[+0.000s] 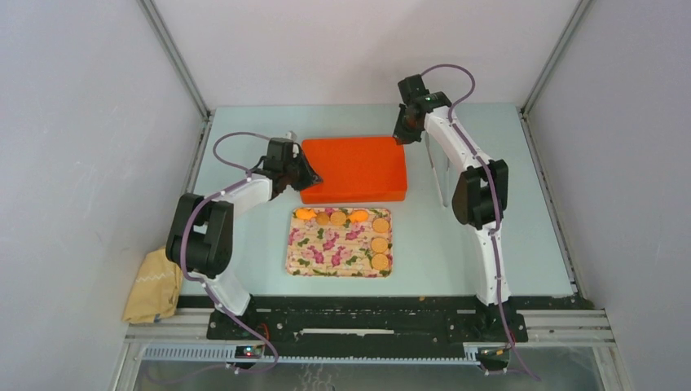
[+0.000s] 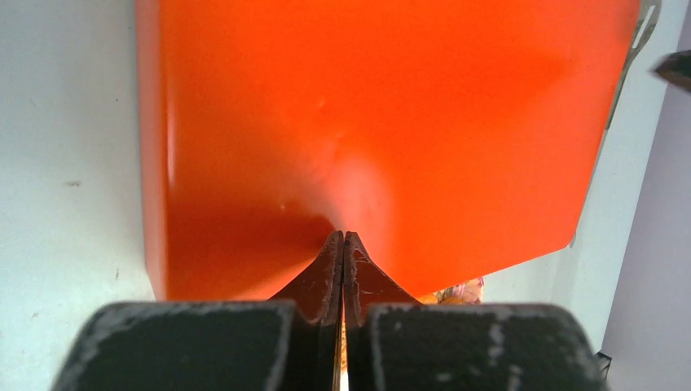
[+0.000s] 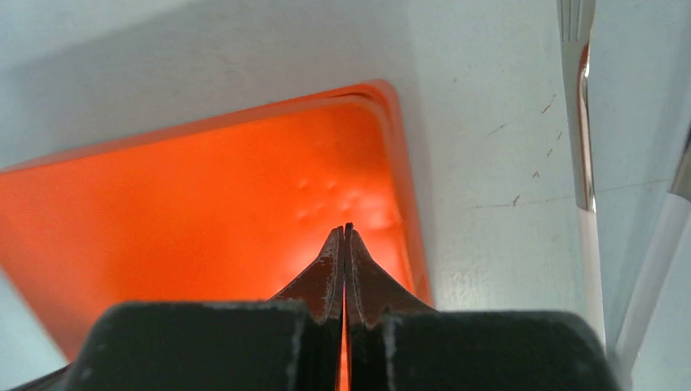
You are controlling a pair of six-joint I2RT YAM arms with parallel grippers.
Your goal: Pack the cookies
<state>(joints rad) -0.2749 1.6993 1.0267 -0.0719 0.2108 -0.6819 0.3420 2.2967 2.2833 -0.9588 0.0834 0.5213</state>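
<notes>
1. Cookies (image 1: pixel 380 245) lie loose on the floral tray (image 1: pixel 326 254), centre of the top view: a row along the tray's upper edge and a column down its right side. None seen inside any container, so packing of these is left to do, as far as the pictures show.
2. Orange lid (image 1: pixel 355 167), or an upturned box (can't tell which), sits flat just above the tray, upper centre. Whether anything lies beneath it is hidden.
3. Left claw (image 1: pixel 310 177): fingers pressed together at the lid's left edge, near its lower left corner. The left wrist view shows the tips at the orange surface with no gap between them; whether they pinch the rim or merely meet it I cannot tell.
4. Right claw (image 1: pixel 402 137): likewise closed up, tips at the lid's upper right corner. Grip on the rim not confirmed in the right wrist view.
5. Cookies relative to claws: below both in the frame; the upper row is near the left claw, the right column well apart from the right claw.
6. Tongs (image 1: pixel 438 175) lie on the desk (image 1: pixel 521 236) right of the lid; yellow cloth (image 1: pixel 155 287) at lower left, off the desk.
</notes>
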